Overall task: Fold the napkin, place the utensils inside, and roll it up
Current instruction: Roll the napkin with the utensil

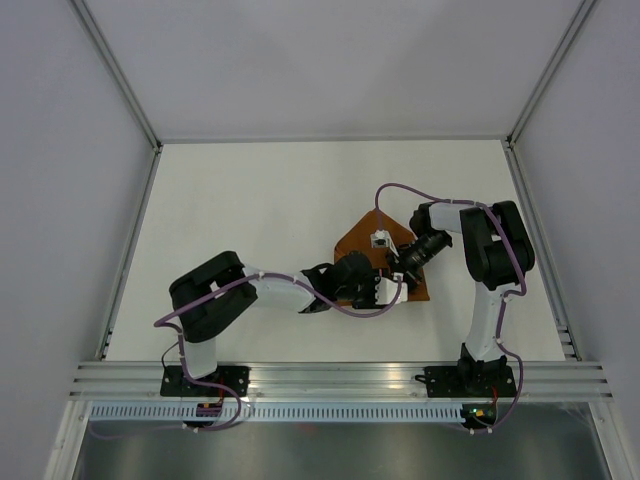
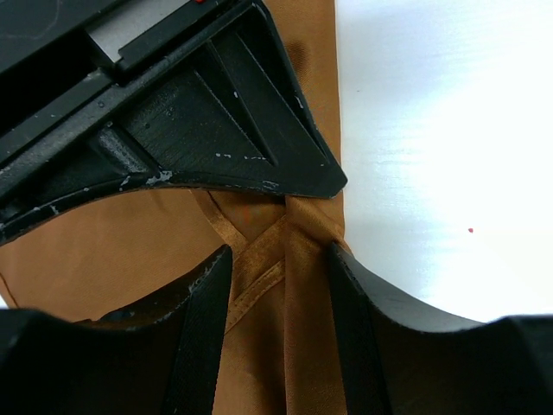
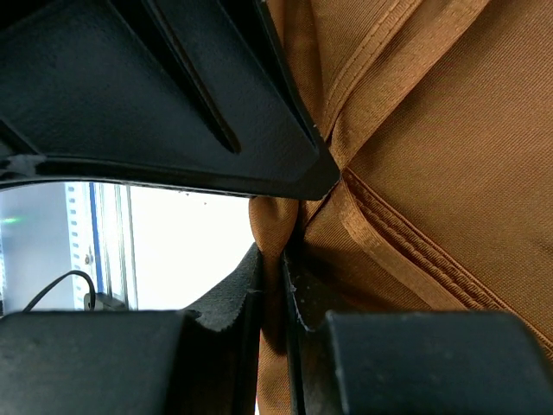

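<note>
Napkin (image 1: 362, 238) pinched by right gripper (image 3: 272, 259) (left gripper (image 2: 278, 259) spread).

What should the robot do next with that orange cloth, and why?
Probably close the left gripper on the hemmed edge of the napkin that lies between its open jaws. The right gripper is pinched on a fold of the cloth, so a second grip would likely let both arms lift it and carry the fold over evenly.
</note>
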You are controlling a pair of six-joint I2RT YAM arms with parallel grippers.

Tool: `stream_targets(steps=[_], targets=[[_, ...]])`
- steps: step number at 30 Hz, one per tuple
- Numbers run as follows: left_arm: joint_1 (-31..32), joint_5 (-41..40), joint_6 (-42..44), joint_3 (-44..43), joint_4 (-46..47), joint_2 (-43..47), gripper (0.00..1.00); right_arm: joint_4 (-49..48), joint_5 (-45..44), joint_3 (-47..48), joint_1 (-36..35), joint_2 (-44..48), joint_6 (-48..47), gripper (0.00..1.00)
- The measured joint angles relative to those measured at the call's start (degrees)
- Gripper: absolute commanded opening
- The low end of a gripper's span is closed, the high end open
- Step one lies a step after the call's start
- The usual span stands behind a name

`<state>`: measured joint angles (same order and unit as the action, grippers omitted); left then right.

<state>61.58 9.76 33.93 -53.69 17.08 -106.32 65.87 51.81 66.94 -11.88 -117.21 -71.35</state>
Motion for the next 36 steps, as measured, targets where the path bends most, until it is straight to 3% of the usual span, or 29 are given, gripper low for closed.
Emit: stream_targets(steps=[19,36], targets=[[-0.22,5.4,-6.62,-0.13,-2.73,2.56,0.56,0.81,0.11,0.5,0.0,-0.74,0.02,0.18],[-1.16,2.34,-7.5,0.07,-2.73,-0.04,0.61,1.11,0.11,0.74,0.0,-0.96,0.02,0.18]])
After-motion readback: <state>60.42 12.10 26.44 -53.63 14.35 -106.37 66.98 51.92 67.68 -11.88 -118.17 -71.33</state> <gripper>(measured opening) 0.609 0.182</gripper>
